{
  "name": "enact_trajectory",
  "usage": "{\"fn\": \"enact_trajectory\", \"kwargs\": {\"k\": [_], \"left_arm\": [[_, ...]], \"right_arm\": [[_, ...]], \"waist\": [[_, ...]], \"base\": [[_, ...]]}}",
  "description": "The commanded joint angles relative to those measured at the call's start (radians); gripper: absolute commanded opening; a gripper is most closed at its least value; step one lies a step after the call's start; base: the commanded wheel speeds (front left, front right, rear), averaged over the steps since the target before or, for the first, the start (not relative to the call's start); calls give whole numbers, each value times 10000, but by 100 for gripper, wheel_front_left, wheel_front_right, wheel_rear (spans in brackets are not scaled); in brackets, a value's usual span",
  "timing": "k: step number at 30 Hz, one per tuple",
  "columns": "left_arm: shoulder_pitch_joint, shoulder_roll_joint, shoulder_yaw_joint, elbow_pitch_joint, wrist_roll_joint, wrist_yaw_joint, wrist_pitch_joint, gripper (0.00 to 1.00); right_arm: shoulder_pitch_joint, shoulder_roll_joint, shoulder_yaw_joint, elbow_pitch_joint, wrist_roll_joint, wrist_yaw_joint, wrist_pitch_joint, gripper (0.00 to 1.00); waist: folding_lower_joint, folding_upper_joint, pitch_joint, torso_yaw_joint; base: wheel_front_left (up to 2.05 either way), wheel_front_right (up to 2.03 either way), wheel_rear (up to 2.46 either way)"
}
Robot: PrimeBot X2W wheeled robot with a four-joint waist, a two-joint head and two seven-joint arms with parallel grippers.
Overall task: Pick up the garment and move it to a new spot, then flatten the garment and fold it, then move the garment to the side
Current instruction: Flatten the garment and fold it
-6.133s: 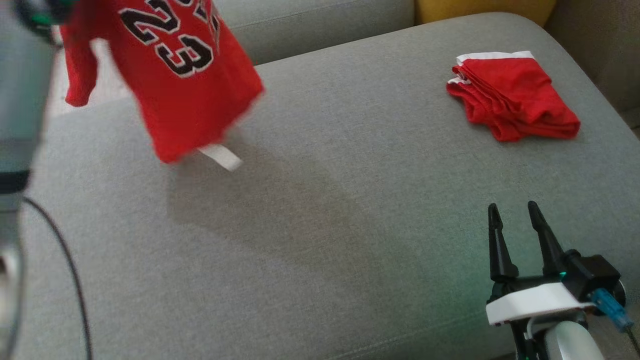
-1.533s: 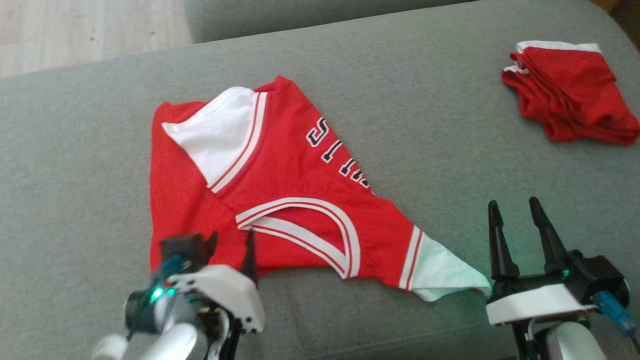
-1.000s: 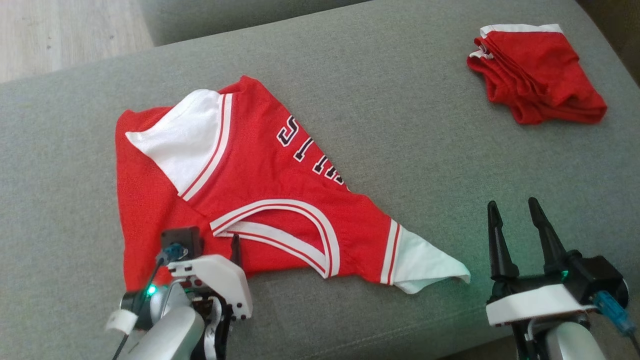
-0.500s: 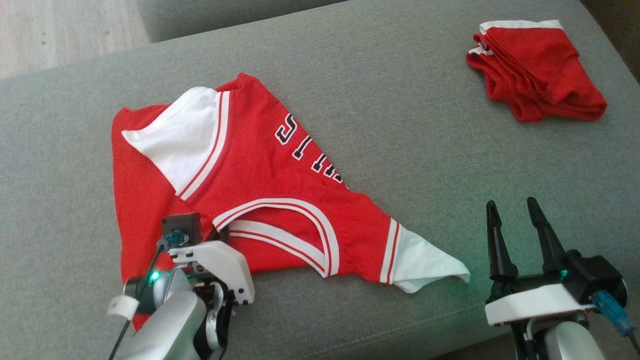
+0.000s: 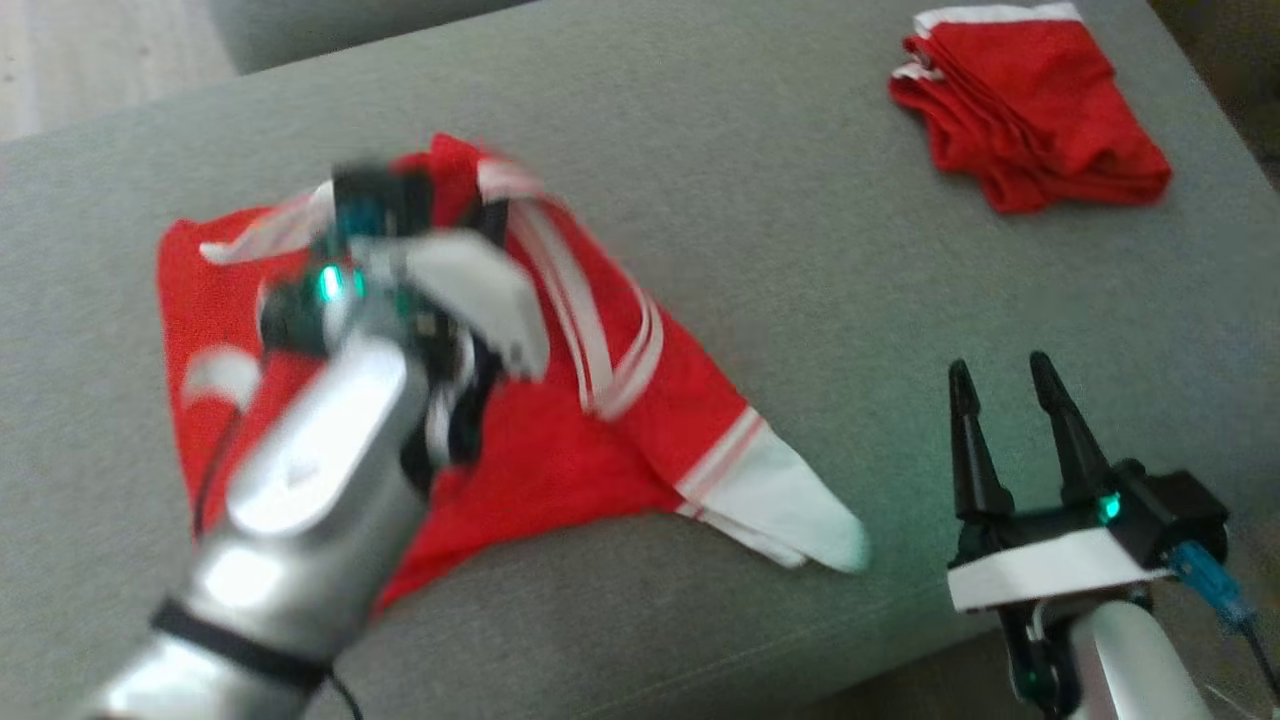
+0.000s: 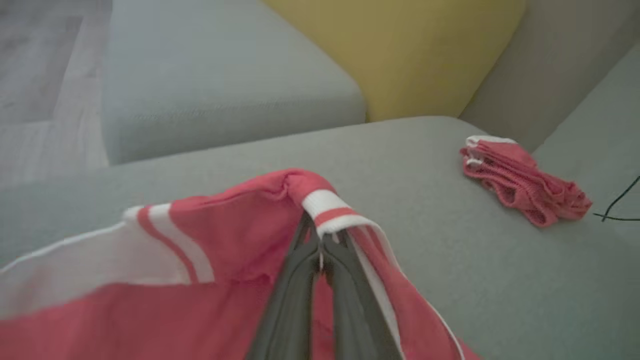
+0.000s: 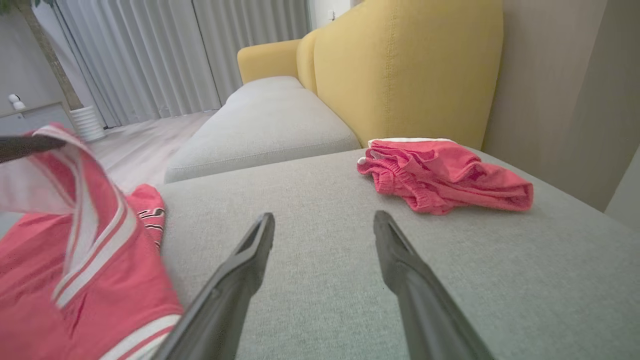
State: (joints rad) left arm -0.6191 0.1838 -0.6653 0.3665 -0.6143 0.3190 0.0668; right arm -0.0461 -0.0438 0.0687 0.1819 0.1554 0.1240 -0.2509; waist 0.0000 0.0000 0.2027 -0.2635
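Now that my left pincer (image 6: 320,250) has snapped shut on the striped trim (image 6: 330,210) of the red jersey (image 5: 560,470), that edge, which lay flat half a second ago, is lifted off the grey sofa seat (image 5: 800,300) and carried over the jersey's far part. Most of the cloth lies on the seat's left half, its white corner (image 5: 780,510) pointing toward my right pincer (image 5: 1000,362), which has stayed wide open and empty near the front edge. I judge the move to a new spot done and the flattening or first fold begun. The folded red shorts (image 5: 1030,150) lie well apart at the far right.
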Motion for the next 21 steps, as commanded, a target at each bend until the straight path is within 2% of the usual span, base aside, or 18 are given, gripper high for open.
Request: {"fn": "enact_trajectory", "kwargs": {"k": [1,4,5,9,13,17,18,19,20,21], "left_arm": [[-800,105,374,-210,99,-75,52,0],[-2006,72,480,521,134,-361,266,0],[-2677,-9,614,1127,59,-533,310,0],[-3816,-37,554,2458,274,-859,189,0],[-4661,-29,418,3755,585,-1143,-311,0],[-5133,-166,373,4828,650,-1630,-1166,0],[-5209,-241,451,5046,574,-1729,-1443,12],[-5263,-309,481,5285,525,-1846,-1650,46],[-5311,-351,475,5530,515,-1953,-1827,100],[-5355,-398,485,5745,487,-2059,-1997,100]], "right_arm": [[-335,-64,271,-266,90,67,-109,100],[-566,-64,501,-226,320,67,-109,100],[-674,-64,633,-184,496,67,-109,100],[-766,-64,850,-35,811,67,-109,100],[-815,-64,1021,64,1057,67,-109,100],[-832,-64,1180,125,1199,67,-109,100],[-837,-64,1190,130,1213,67,-109,100],[-840,-64,1192,135,1219,67,-109,100],[-841,-64,1192,144,1217,67,-109,100],[-841,-64,1188,154,1210,67,-109,100]], "waist": [[0,0,203,-273],[0,0,424,-808],[0,0,544,-1189],[0,0,727,-1927],[0,0,885,-2549],[0,0,936,-2962],[0,0,948,-3012],[0,0,945,-3040],[0,0,933,-3057],[0,0,918,-3063]], "base": [[0,0,0],[0,0,0],[0,0,0],[0,0,0],[0,0,0],[0,0,0],[0,0,0],[0,0,0],[0,0,0],[0,0,0]]}}
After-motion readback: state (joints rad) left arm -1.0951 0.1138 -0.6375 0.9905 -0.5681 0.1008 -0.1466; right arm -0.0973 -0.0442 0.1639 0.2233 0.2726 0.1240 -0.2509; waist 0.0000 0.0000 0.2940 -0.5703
